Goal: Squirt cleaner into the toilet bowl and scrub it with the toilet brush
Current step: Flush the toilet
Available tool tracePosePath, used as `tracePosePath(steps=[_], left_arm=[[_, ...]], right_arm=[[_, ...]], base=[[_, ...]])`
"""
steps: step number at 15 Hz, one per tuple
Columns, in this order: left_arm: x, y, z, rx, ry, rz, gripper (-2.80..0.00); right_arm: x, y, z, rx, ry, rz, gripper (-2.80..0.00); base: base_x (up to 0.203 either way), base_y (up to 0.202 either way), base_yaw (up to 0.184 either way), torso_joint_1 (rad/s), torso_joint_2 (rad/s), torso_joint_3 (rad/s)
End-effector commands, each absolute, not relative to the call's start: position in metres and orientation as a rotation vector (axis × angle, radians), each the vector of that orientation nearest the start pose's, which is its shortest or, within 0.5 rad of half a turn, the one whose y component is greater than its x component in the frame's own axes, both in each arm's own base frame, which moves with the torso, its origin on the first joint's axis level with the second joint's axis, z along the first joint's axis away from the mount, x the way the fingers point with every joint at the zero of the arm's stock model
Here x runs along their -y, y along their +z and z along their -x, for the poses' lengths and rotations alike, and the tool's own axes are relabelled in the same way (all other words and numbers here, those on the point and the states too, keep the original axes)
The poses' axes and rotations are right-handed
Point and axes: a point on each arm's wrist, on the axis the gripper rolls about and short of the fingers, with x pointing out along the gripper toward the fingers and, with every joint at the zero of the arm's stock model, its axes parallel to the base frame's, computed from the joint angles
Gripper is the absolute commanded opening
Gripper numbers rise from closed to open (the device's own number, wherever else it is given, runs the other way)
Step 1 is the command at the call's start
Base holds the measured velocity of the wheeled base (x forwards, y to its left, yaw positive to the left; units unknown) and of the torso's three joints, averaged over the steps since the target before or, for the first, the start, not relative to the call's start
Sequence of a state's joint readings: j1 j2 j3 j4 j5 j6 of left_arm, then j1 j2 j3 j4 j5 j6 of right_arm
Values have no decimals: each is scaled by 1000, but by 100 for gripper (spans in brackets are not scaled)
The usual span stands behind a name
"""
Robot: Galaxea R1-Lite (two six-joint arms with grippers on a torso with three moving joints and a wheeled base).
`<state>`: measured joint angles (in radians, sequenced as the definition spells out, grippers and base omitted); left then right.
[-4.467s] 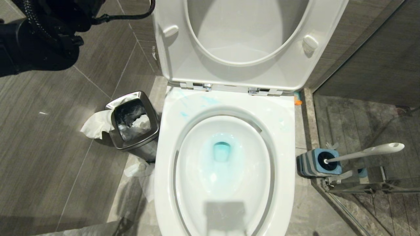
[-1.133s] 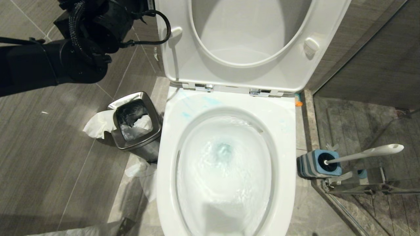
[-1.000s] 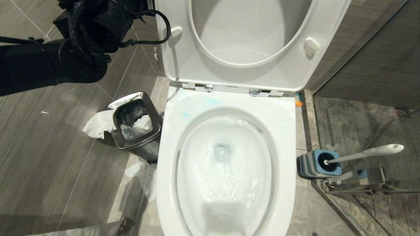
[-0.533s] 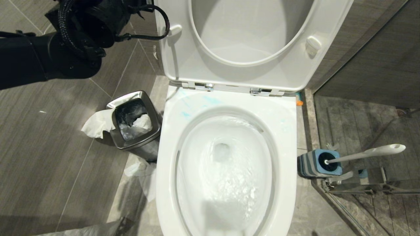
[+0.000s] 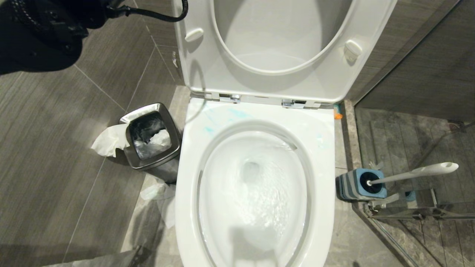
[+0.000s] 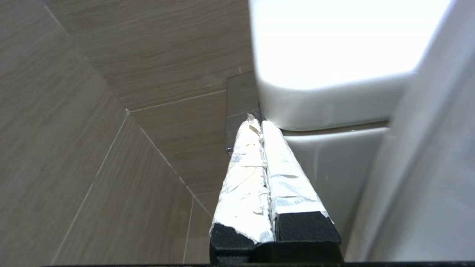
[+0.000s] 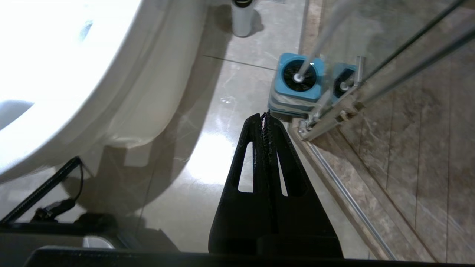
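The toilet bowl stands with seat and lid raised, and water swirls white inside it. Pale turquoise streaks of cleaner mark the rim's back left. To the right of the bowl, the toilet brush stands in its blue-and-grey holder, its handle leaning right. My left arm shows only at the top left corner. In the wrist view, my left gripper is shut and empty, its foil-wrapped fingers beside the white cistern. My right gripper hangs shut and empty over the floor, just short of the holder.
A steel bin with tissue spilling over it stands left of the bowl, with more paper on the floor. A glass shower door with a metal rail lies right of the holder. A white bottle stands on the floor behind.
My left arm has drawn back up and left, almost out of the head view. The blue pool in the bowl has washed away into swirling white water.
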<state>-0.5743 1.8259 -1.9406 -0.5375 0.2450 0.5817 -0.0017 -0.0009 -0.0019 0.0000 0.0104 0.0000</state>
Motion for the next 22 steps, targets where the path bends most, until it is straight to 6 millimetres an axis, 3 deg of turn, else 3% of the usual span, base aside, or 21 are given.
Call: tracePosePath(steps=[1, 9, 14, 18, 22], left_arm=[[150, 471, -240, 709, -102, -297, -280], [138, 480, -227, 702, -21, -361, -280], [116, 494, -200, 691, 37, -403, -280], [106, 495, -182, 594, -32, -329, -280], [106, 483, -192, 491, -173, -242, -280]], right_arm=[[0, 76, 23, 2, 9, 0, -280], [0, 76, 23, 2, 9, 0, -280], [0, 76, 23, 2, 9, 0, -280], [0, 76, 23, 2, 9, 0, -280], [0, 76, 23, 2, 9, 0, -280]], base=[[0, 0, 0, 0, 0, 0], [0, 0, 0, 0, 0, 0], [0, 0, 0, 0, 0, 0], [0, 0, 0, 0, 0, 0], [0, 0, 0, 0, 0, 0]])
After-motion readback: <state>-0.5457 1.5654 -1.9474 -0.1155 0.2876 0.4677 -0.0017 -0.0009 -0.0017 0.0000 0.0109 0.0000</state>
